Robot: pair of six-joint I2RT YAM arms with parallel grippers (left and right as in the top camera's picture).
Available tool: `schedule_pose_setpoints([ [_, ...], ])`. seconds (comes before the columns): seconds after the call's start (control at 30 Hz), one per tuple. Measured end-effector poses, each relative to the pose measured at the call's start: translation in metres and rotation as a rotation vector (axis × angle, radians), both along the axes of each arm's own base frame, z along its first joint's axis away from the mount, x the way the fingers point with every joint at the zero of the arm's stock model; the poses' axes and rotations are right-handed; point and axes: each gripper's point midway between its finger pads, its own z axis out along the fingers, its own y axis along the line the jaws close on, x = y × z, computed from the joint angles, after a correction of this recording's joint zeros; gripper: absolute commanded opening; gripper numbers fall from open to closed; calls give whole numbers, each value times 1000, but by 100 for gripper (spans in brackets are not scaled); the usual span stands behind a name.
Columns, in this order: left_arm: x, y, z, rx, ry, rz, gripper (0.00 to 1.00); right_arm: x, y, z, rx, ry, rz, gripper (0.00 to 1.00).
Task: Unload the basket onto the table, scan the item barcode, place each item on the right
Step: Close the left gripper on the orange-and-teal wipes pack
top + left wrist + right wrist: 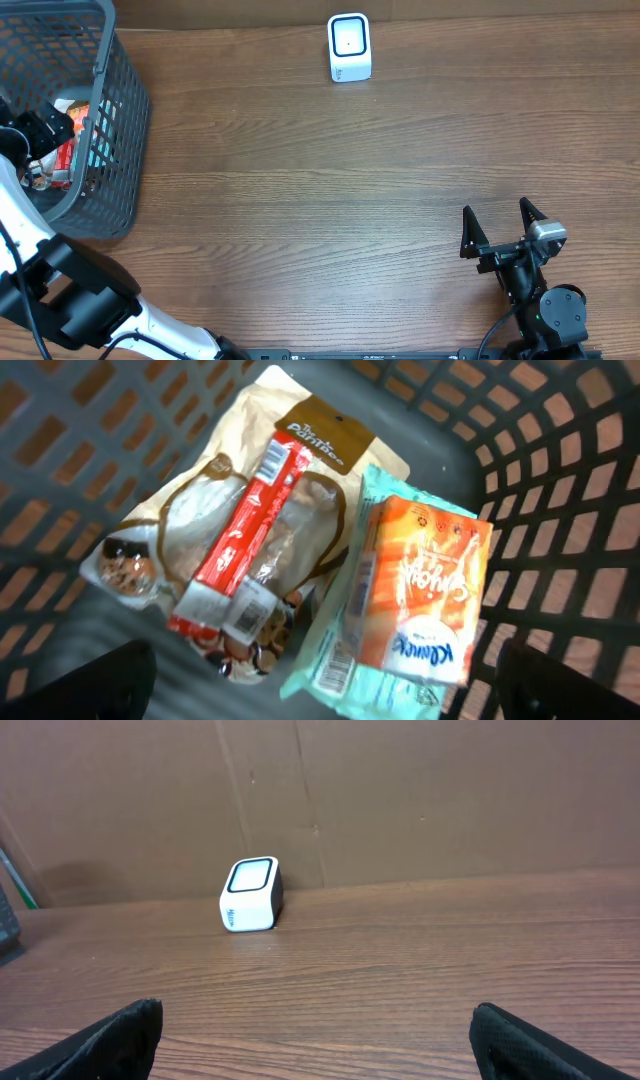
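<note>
Several items lie in the grey mesh basket (118, 150) at the table's far left. In the left wrist view a brown snack pouch (190, 520) has a red stick pack (250, 525) across it. Beside it, an orange tissue pack (420, 595) rests on a teal packet (330, 670) whose barcode faces up. My left gripper (325, 685) hangs open above them inside the basket, touching nothing. The white scanner (349, 47) stands at the far middle of the table. My right gripper (500, 228) is open and empty near the front right, facing the scanner (250, 894).
The basket's walls (560, 470) close in around the left gripper on all sides. A brown cardboard wall (420, 800) runs behind the scanner. Bare wooden table (320, 190) lies between the basket, the scanner and the right arm.
</note>
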Motion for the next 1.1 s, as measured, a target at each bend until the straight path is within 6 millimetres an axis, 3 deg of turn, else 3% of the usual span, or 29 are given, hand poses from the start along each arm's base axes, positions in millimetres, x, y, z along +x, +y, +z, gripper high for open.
schedule_pose_setpoints([
  [0.43, 29, -24, -15, 44, 13, -167, 100, 0, 0, 0, 0, 0, 0, 100],
  [1.03, 35, -24, -100, -56, 146, -192, 100, 0, 0, 0, 0, 0, 0, 100],
  [1.1, 35, -24, -105, -64, 154, -192, 96, 0, 0, 0, 0, 0, 0, 100],
])
